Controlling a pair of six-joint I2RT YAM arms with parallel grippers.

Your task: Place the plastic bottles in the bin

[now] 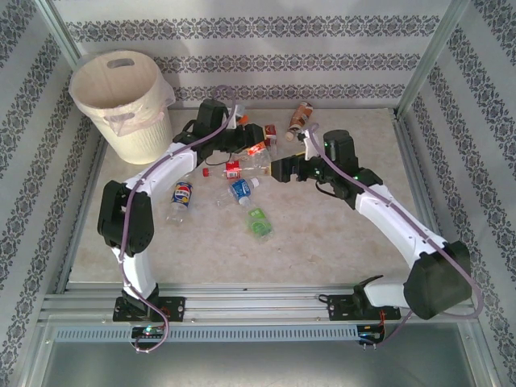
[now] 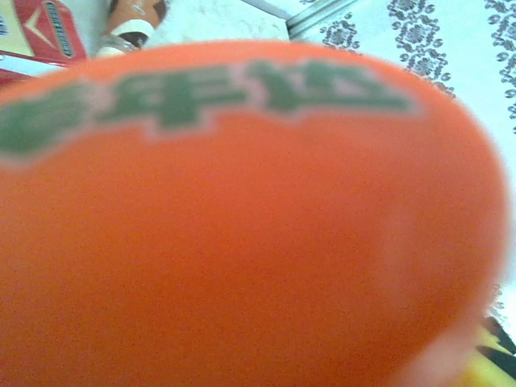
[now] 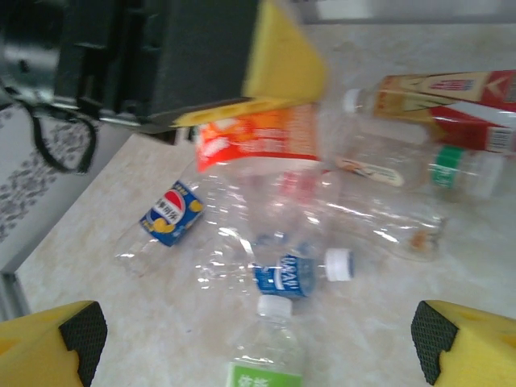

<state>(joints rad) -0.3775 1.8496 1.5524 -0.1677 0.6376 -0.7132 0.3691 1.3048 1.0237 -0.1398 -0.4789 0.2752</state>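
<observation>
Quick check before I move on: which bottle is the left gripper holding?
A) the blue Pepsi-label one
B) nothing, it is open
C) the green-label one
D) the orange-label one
D: in the right wrist view the left gripper clamps the orange-label bottle above the table, while the Pepsi-label bottle and the green-label bottle lie loose on it.

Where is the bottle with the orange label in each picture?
Top external: the orange-label bottle is upper middle, at the left gripper's tip.
Left wrist: the bottle is close and blurry, across the middle.
Right wrist: the bottle is upper middle, under the left gripper's yellow finger.
Shared landmark: the red-labelled bottle, upper middle from above, top left for the left wrist, upper right for the right wrist.
</observation>
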